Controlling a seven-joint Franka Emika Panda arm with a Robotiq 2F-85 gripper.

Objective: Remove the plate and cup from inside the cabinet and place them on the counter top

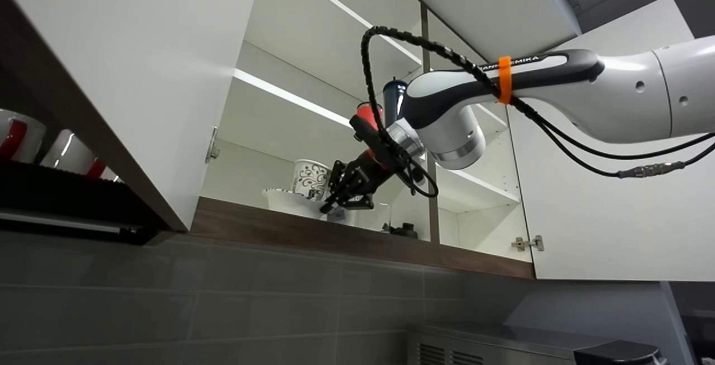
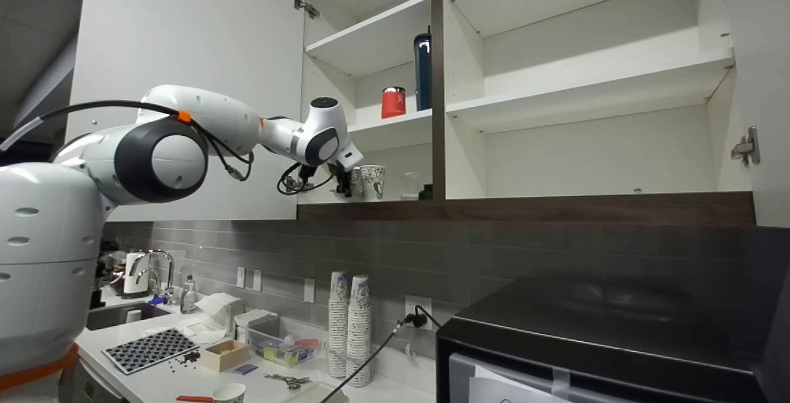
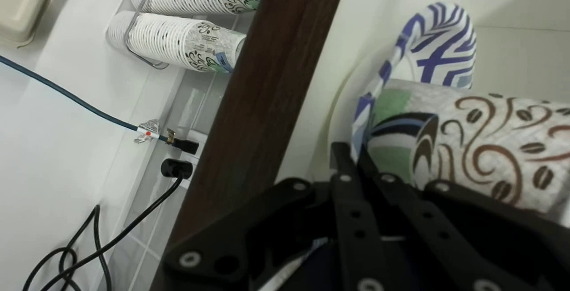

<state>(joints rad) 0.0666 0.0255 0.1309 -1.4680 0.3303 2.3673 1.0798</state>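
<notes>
Gripper (image 3: 354,153) narrow, fingertips pinching the rim of the plate (image 3: 438,50), one finger outside it, one inside. Plate is in the cabinet (image 1: 279,116), low down, just behind the dark wood bottom edge (image 3: 267,81); base hidden, can't tell if it's touching what's under it. Cup (image 1: 311,178) upright inside the plate, just beside the fingers, so also in the cabinet. Arm (image 1: 536,85) reaches in between the open doors (image 1: 609,203), black cable (image 1: 435,47) looping along it. Same level, near the gripper: clear glass (image 2: 409,186), plus a dark object (image 2: 426,192), too small to tell what. Next shelf (image 2: 395,128) up: red tumbler (image 2: 393,103) and tall dark bottle (image 2: 423,73), both upright, side by side. Counter top (image 3: 58,117) well below, with two tall stacks of paper cups (image 2: 338,329) standing near the wall (image 2: 524,255). Further along it: small tan box (image 2: 223,357), clear plastic tub (image 2: 262,344), scissors-like tool (image 2: 288,381), black-and-white tray (image 2: 151,350). Black appliance (image 2: 586,329) on the opposite side of the stacks, wall outlet with a black plug (image 2: 418,319) between them
</notes>
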